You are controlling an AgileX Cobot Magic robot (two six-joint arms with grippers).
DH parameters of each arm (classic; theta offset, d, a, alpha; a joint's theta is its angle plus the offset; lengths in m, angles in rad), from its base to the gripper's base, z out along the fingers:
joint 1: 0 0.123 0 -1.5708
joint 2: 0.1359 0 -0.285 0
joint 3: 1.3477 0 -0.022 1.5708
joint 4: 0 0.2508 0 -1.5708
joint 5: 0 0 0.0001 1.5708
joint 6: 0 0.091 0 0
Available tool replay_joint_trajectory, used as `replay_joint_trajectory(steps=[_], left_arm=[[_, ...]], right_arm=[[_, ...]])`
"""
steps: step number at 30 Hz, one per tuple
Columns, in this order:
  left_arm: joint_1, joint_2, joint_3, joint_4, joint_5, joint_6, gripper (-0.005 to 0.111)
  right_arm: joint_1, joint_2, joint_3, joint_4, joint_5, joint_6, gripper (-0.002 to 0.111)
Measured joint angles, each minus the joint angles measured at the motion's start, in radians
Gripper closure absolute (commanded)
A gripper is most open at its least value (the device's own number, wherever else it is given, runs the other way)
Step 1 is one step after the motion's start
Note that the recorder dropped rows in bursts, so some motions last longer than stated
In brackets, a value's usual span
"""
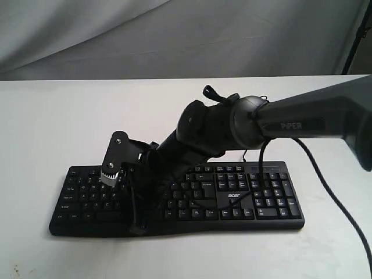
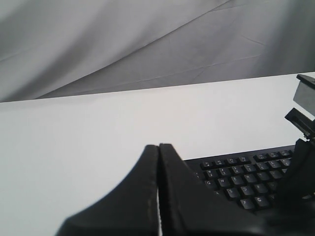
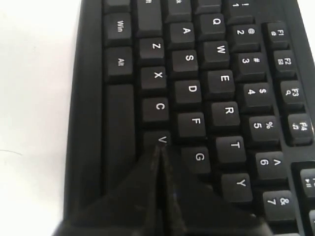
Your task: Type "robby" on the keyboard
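Note:
The black keyboard (image 1: 261,197) lies on the white table, its "acer" logo (image 1: 233,196) right of the middle. My right arm (image 1: 290,119) reaches across to the keyboard's left half. Its gripper (image 1: 138,225) points down, shut on nothing. In the right wrist view the right gripper (image 3: 158,148) has its tip at the V key (image 3: 160,139), low over the keyboard (image 3: 192,88); contact cannot be told. The left gripper (image 2: 158,146) is shut and empty, hovering over bare table beside the keyboard's (image 2: 236,182) left end. It does not show in the exterior view.
A white table (image 1: 58,122) carries the keyboard, with a grey cloth backdrop (image 1: 174,35) behind. A black cable (image 1: 334,203) hangs from the right arm past the keyboard's right end. The right arm's wrist (image 2: 302,162) shows in the left wrist view.

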Motion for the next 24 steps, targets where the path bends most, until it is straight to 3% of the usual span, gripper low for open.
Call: replay_joint_trajectory(steps=[24], left_arm=[[0.000,0.000,0.000,0.000,0.000,0.000,0.107]], right_arm=[[0.000,-0.027,0.000,-0.013,0.000,0.020,0.108]])
